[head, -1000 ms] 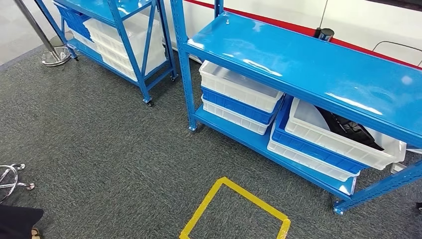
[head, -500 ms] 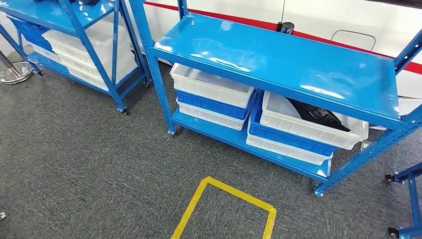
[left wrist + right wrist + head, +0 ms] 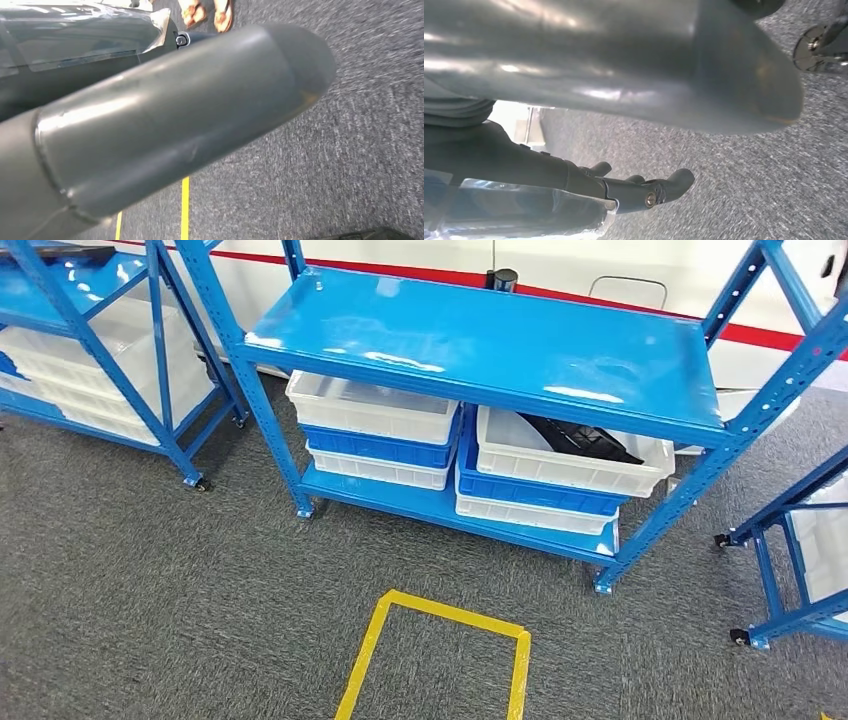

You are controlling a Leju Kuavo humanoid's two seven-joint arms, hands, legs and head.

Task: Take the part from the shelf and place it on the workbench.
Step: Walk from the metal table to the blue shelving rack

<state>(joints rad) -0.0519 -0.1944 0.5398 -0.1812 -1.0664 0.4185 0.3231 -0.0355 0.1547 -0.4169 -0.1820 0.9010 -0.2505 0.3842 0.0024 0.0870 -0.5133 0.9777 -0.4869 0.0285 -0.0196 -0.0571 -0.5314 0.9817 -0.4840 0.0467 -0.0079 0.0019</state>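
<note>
grey carpet [image 3: 150, 580] lies open before the blue shelf rack [image 3: 480, 340]. yellow tape square [image 3: 440, 660] sits near its front edge. black part [image 3: 580, 437] rests in upper right white bin [image 3: 570, 455]. right hand [image 3: 634, 190] fingers extended, holding nothing; left hand [image 3: 165, 125] state indeterminate.

You face blue shelf [image 3: 480, 345]; glossy top board bare. On lower board [image 3: 440, 508], two stacks of white and blue bins: left stack [image 3: 378, 430], right stack [image 3: 560, 465]. Black part [image 3: 580, 438] lies in top right bin. Shelf stands on grey carpet floor [image 3: 150, 580]; yellow tape square [image 3: 440, 655] on floor before it.
</note>
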